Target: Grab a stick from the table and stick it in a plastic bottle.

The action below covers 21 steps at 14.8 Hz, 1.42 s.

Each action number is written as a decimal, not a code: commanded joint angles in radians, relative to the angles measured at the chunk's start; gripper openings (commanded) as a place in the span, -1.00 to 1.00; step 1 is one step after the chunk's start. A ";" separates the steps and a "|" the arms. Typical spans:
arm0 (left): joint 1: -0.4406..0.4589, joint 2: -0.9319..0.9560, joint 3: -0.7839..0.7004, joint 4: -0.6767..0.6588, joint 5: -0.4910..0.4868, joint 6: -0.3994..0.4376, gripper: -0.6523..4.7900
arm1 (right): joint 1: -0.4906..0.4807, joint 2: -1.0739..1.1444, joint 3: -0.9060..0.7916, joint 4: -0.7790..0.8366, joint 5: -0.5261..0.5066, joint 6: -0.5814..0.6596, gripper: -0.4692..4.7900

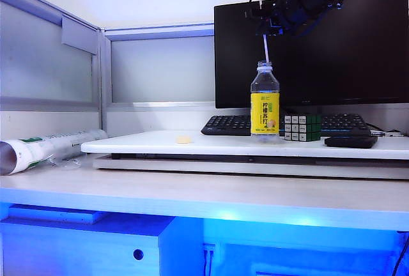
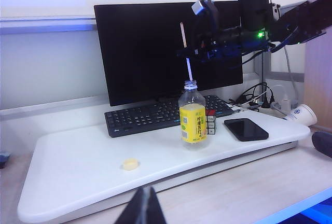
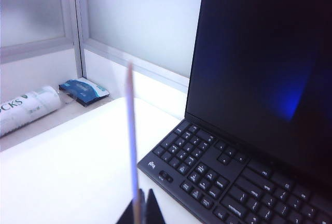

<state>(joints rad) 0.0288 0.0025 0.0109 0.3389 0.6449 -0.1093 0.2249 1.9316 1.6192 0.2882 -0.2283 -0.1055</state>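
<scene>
Black fingertips of the left gripper [image 2: 144, 208] sit pinched together with nothing between them, high above the table [image 1: 211, 196], well short of the plastic bottle [image 1: 264, 100] and idle. Farther in, that bottle stands upright on the raised white board [image 1: 160, 143], in front of the keyboard [image 1: 223, 124] and just beside a puzzle cube [image 1: 303, 127]. Directly above its open mouth hangs the right gripper [image 1: 271, 27], clamped on the upper part of the stick [image 1: 266, 47]. Pale and thin, the stick runs near vertical, its lower end at the bottle's mouth; I cannot tell whether the tip is inside yet. To my eye the next move is straight down along that axis. Behind the bottle stands the monitor [image 1: 319, 52].
</scene>
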 commanded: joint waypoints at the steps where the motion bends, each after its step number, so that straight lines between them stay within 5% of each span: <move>1: 0.000 0.001 0.002 0.012 0.005 -0.004 -0.78 | 0.000 0.011 0.007 0.031 -0.007 0.009 -0.86; 10: 0.000 0.001 0.002 0.012 0.002 -0.003 -0.78 | 0.001 0.017 0.007 0.030 -0.064 0.028 -0.83; 12: 0.000 0.001 0.002 0.012 -0.010 -0.003 -0.78 | 0.001 0.017 0.007 0.030 -0.063 0.028 -0.56; 15: 0.001 0.001 0.002 0.014 -0.021 -0.003 -0.78 | 0.001 0.016 0.007 0.029 -0.060 0.027 -0.44; 16: 0.001 0.001 0.002 0.014 -0.021 -0.003 -0.78 | 0.001 0.013 0.007 0.027 -0.059 0.027 -0.44; 18: 0.001 0.001 0.002 0.002 -0.020 -0.003 -0.78 | 0.001 -0.010 0.007 0.020 -0.047 0.026 -0.85; 21: 0.001 0.001 0.002 -0.050 -0.020 -0.003 -0.78 | 0.000 -0.072 0.007 0.007 0.036 0.014 -0.83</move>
<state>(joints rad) 0.0288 0.0025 0.0109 0.3080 0.6266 -0.1093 0.2260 1.8919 1.6196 0.2790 -0.2214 -0.0853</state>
